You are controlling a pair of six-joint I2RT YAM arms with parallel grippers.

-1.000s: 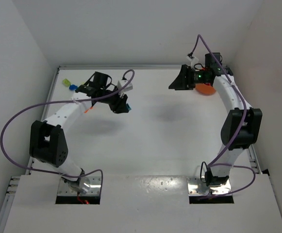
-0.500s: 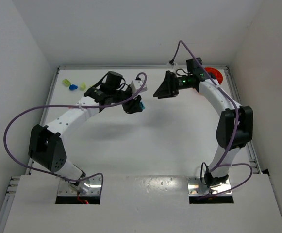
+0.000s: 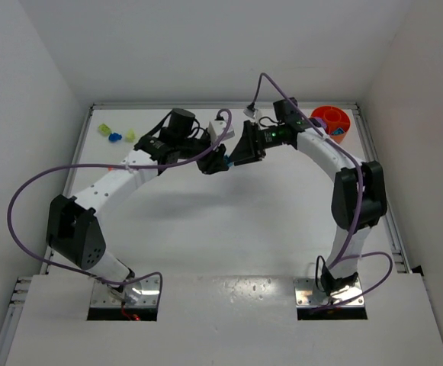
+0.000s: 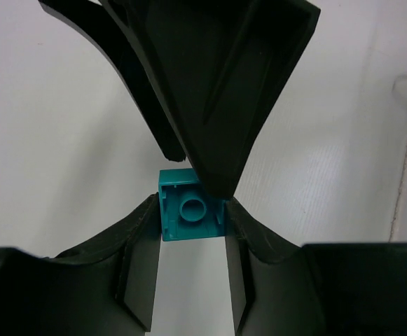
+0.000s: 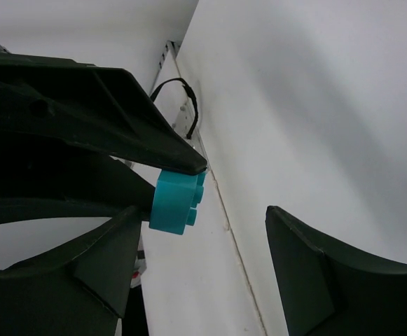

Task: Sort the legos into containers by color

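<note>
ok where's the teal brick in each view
top external: teal brick upper centre
left wrist: brick at centre, slightly low
right wrist: brick left of centre
shared landmark: the left end effector pinching it

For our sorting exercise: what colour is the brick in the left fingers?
Teal; the brick shows best in the left wrist view.

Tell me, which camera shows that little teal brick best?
The left wrist view: the teal brick sits centred, pinched in the left gripper. The right wrist view shows it side-on; from above it is a tiny speck.
</note>
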